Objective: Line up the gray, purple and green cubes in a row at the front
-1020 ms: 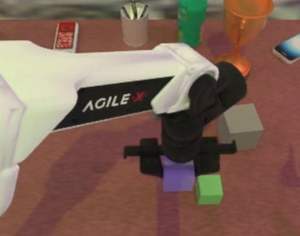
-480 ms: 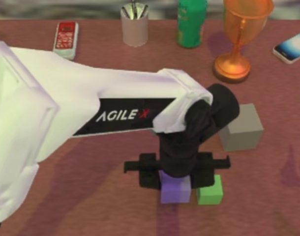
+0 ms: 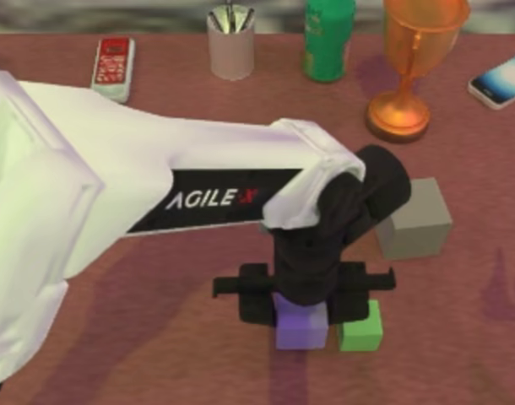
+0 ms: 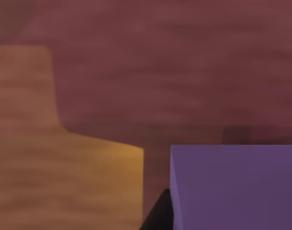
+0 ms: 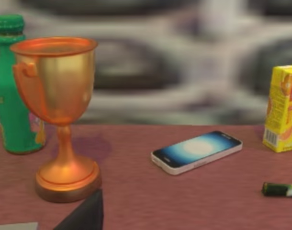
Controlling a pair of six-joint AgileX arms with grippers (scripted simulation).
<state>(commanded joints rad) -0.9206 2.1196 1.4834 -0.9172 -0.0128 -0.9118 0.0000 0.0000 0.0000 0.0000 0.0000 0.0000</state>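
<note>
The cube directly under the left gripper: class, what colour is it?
Lavender purple. The cube sits beneath the left gripper, clearest in the top view.

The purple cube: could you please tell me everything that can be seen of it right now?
The purple cube is a plain matte lavender block, mid-sized among the three cubes, sitting flat and upright on the table near the front. The left hand sits directly over it, hiding its rear edge. The green cube lies just to its right, very close; whether they touch cannot be told. The gray cube sits apart, farther back and right. The left wrist view shows a smooth, unmarked purple face.
</note>
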